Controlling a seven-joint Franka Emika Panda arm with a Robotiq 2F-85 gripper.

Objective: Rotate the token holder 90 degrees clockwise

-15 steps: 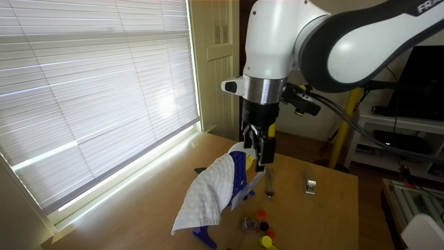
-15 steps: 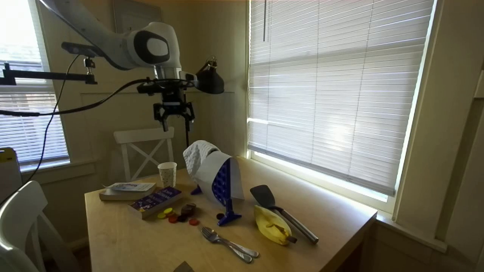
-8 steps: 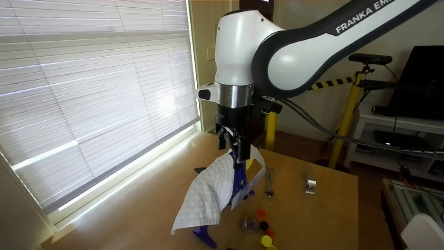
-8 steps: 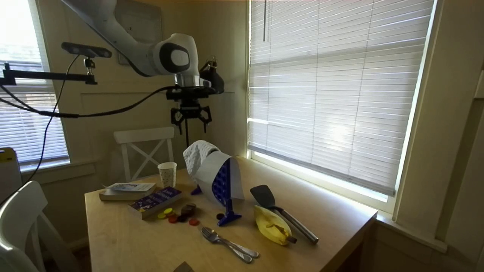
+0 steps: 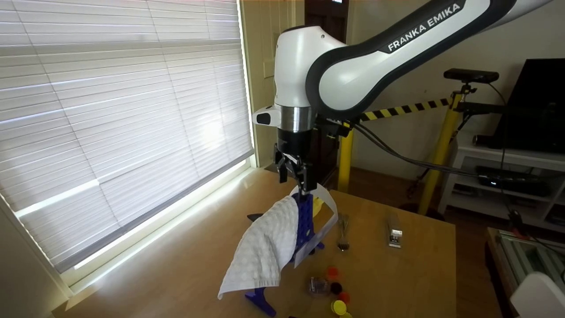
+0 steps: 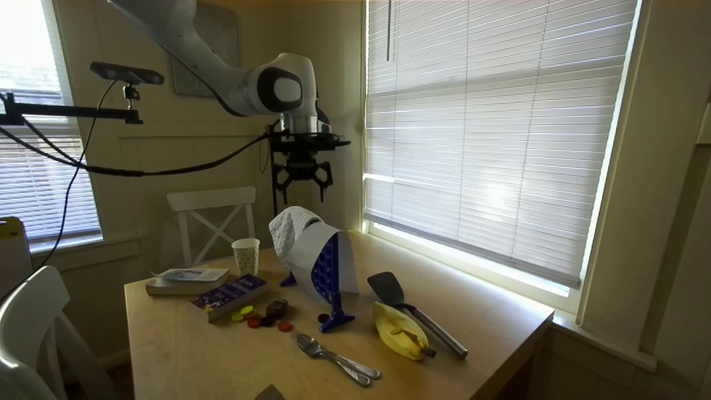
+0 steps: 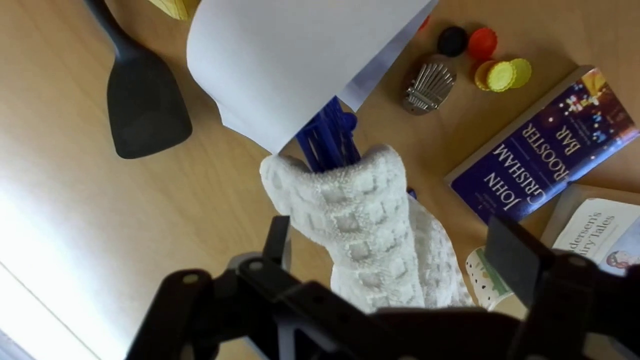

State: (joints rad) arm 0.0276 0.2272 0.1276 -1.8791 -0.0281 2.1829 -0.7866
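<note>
The token holder is an upright blue frame on blue feet, seen in both exterior views (image 5: 305, 223) (image 6: 325, 272) and from above in the wrist view (image 7: 327, 140). A white towel (image 5: 260, 247) drapes over one end and a curved white paper sheet (image 6: 305, 255) over the other. In the wrist view the towel (image 7: 360, 235) and paper (image 7: 295, 55) leave only a short blue top edge showing. My gripper (image 6: 304, 199) points down above the holder, apart from it. In the wrist view my open, empty gripper (image 7: 387, 227) has its fingers wide apart on either side of the towel.
A black spatula (image 6: 389, 286), a banana (image 6: 400, 333) and forks (image 6: 336, 358) lie near the holder. Tokens (image 6: 253, 318), a small thumb piano (image 7: 429, 85), books (image 6: 230, 297) and a cup (image 6: 246, 256) are on its other side. A stapler (image 5: 394, 232) lies farther off.
My arm has swung across and come over the holder, rightward in one exterior picture and leftward in the other. The gripper stays open. The holder and table objects have not moved.
</note>
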